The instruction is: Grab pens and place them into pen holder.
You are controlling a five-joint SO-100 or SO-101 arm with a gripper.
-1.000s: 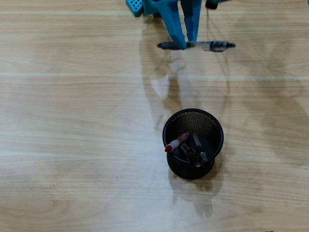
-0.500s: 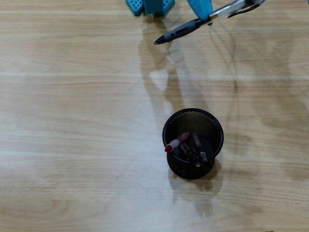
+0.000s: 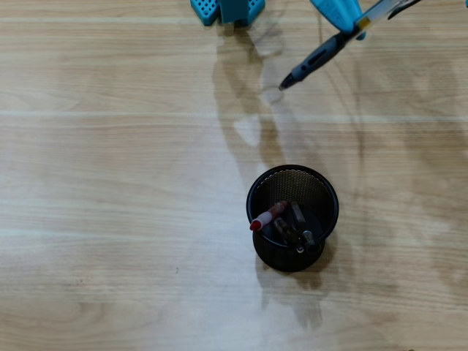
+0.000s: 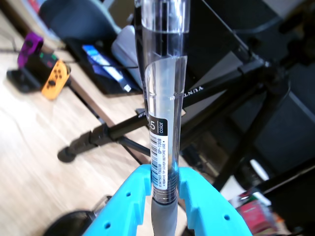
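Note:
My blue gripper (image 3: 352, 23) sits at the top right of the overhead view, shut on a clear-and-black pen (image 3: 322, 57). The pen hangs above the table, slanting with its dark grip end down and to the left. The wrist view shows the same pen (image 4: 162, 123) standing between the two blue fingers (image 4: 125, 201) of the gripper (image 4: 165, 184), its clear barrel with a barcode label above them. The pen holder (image 3: 255, 191), a black mesh cup, stands lower down at centre right, well below the gripper. Inside it lie a red-and-translucent pen (image 3: 268, 216) and two darker pens (image 3: 298, 228).
The arm's blue base (image 3: 227, 9) is at the top edge of the overhead view. Beyond the table, the wrist view shows a black tripod (image 4: 123, 130), an orange and purple game controller (image 4: 47, 69) and a chair.
The pen was held roughly level above the table in the gripper one second ago. It has since been lifted, tilted, and carried to the right. The holder and its pens have not moved.

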